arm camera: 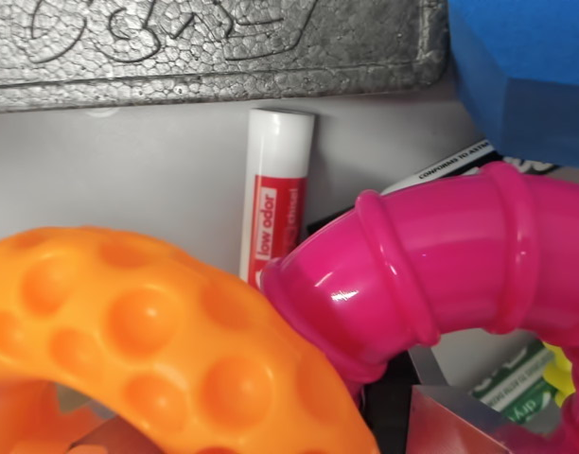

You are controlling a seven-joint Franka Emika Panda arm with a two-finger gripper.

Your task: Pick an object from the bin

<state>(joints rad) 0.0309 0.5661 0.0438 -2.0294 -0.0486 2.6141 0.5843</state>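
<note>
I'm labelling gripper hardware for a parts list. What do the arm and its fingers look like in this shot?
Neither shows. The wrist view holds only bin contents: an orange dimpled ring, a pink ribbed tube, a white and red marker, a blue foam block and grey foam.

On my feed: grey foam slab [204,43] along top, blue block [526,76] top right, white-red marker [275,189] beneath slab, pink ribbed tube [441,265], orange dimpled ring [148,340].

I see only a pale grey floor surface [129,180], evenly lit with soft shadow along its upper edge. Above that surface runs a grey embossed foam slab [204,47], spanning most of the wrist view's top.
</note>
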